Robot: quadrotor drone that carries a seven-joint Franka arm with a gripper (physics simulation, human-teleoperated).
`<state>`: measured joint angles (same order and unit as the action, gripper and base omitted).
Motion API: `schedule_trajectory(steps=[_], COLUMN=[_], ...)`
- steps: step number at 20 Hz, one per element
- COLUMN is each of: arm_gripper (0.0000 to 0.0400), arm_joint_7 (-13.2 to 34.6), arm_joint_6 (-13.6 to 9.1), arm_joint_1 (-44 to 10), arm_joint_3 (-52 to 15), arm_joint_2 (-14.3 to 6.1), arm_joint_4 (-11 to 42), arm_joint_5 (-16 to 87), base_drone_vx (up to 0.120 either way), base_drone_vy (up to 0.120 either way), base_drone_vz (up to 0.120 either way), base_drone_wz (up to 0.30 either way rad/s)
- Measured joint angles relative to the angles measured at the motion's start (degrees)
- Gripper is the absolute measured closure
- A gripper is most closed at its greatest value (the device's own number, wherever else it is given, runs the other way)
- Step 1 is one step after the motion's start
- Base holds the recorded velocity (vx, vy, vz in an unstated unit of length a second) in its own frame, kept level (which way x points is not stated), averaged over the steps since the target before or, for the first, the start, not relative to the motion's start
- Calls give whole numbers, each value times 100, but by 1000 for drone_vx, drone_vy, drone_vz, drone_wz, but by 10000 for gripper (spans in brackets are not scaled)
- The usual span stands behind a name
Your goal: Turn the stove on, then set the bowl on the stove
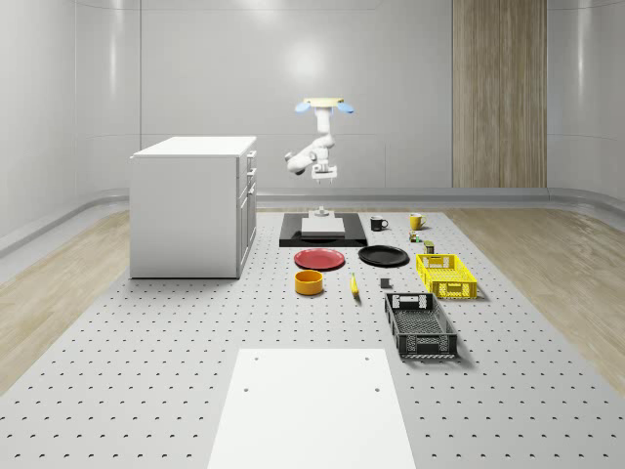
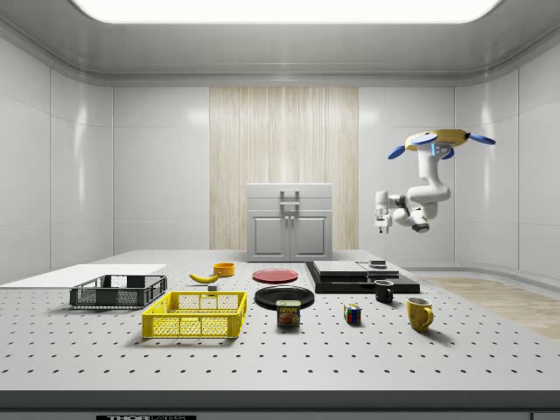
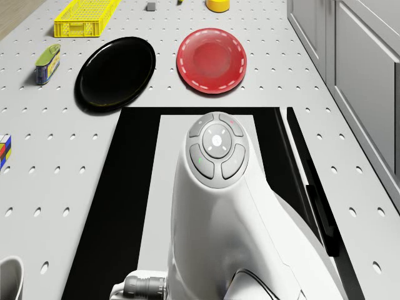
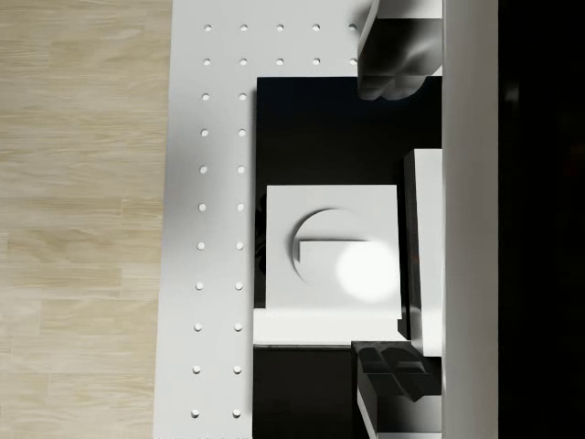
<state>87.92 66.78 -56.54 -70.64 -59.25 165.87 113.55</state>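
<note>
Drone hovered above far end of stove; gripper hung well above stove knob, finger state indeterminable. Bowl sat nearer.

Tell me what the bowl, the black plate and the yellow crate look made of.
Bowl: plain orange, matte, probably plastic, though glazed ceramic is possible. Black plate: glossy, with soft reflections along its rim, so glazed ceramic or hard plastic. Yellow crate: lattice walls, uniform colour, most likely moulded plastic.
</note>
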Motion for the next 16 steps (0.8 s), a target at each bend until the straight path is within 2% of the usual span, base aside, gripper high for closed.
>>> schedule_trajectory(steps=[3, 16], arm_gripper=[0, 0], arm_joint_7=[104, 336], arm_joint_6=[9, 274], arm_joint_1=[-145, -431], arm_joint_3=[-79, -277], arm_joint_2=[-114, -539], arm_joint_4=[5, -13], arm_joint_5=[7, -149], base_drone_vx=[107, 0], base_drone_vy=[0, 0], base_drone_vz=[-120, -120], base_drone_wz=[0, 0])
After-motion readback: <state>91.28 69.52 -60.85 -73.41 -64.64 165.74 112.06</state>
